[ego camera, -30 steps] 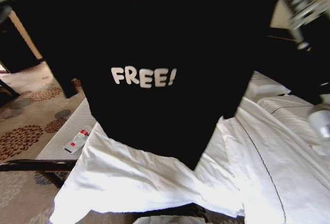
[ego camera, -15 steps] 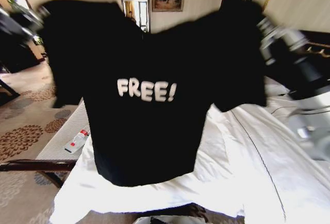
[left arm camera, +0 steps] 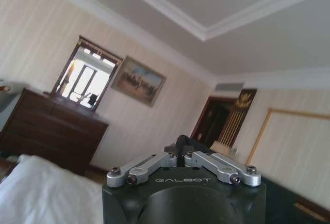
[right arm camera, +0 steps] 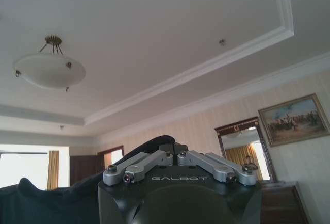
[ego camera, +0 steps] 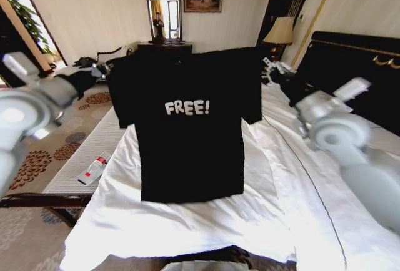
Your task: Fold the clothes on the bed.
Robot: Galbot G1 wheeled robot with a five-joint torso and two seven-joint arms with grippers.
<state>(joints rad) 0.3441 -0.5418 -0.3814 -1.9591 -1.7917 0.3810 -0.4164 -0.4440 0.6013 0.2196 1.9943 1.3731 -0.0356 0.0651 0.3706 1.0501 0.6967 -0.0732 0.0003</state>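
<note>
You're holding the T-shirt (ego camera: 189, 127) up in the air over the bed (ego camera: 300, 190), spread flat with the lettering facing you. Left gripper (ego camera: 105, 70) and right gripper (ego camera: 270, 66) are each pinching closed on a shoulder corner.

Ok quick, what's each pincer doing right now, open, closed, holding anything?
Left pincer: closed on the black T-shirt, at one shoulder, holding it up over the bed.
Right pincer: closed on the T-shirt's other shoulder.
</note>
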